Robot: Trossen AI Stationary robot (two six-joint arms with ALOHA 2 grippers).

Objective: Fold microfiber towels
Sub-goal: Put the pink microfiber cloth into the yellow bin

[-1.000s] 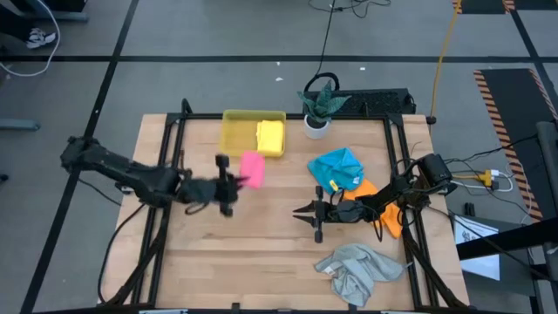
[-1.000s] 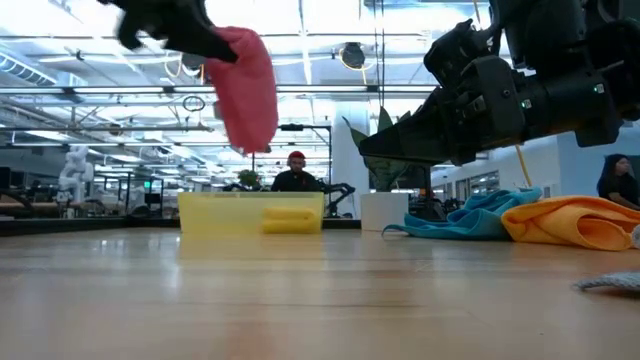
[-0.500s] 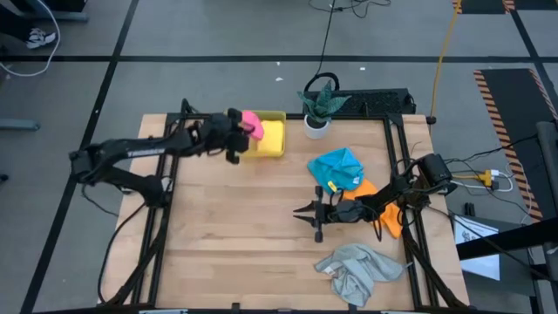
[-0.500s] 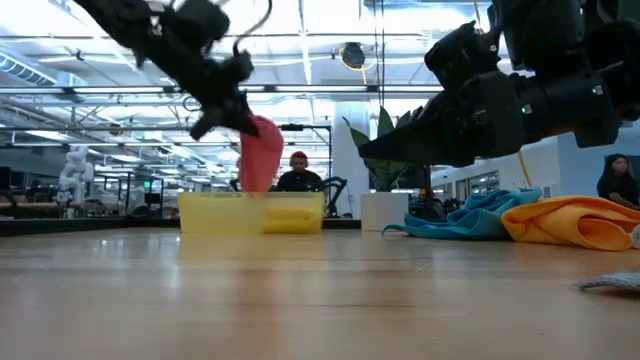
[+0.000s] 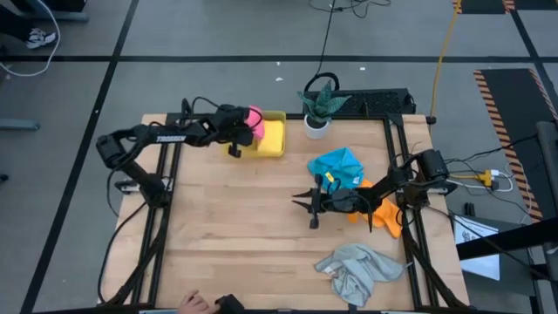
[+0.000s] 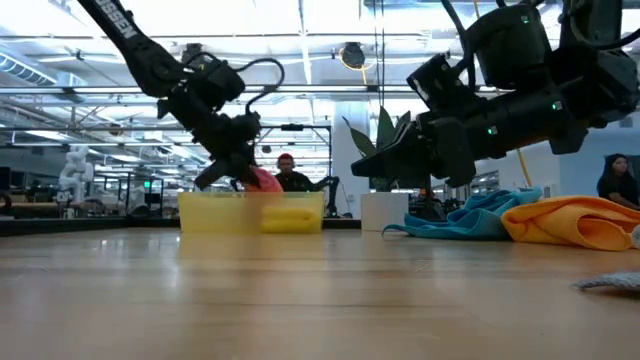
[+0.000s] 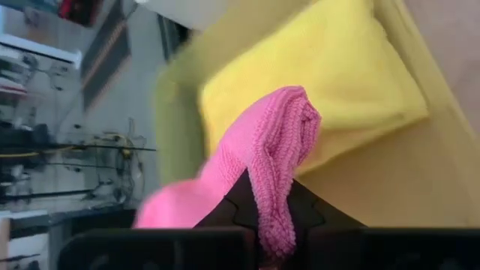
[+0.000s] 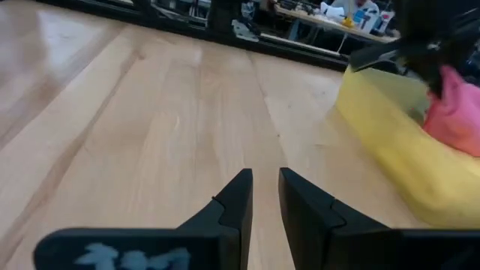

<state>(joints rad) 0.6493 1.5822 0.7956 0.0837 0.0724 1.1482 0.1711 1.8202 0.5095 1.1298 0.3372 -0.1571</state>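
Yellow towel (image 5: 271, 137) folded in tray (image 5: 232, 119). Left gripper (image 5: 247, 127) clamped on pink towel (image 5: 255, 120) over tray. Right gripper (image 5: 304, 205) empty, fingers slightly apart. Blue (image 5: 337, 167), orange (image 5: 389, 218), grey (image 5: 357, 269) towels unfolded.

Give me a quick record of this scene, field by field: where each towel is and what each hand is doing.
pink towel: pinched in left hand, over yellow tray
yellow towel: folded, inside tray
blue towel: crumpled, right of table centre
orange towel: crumpled, partly under right arm
grey towel: crumpled, near front edge
right hand: empty, fingers slightly apart, above bare table
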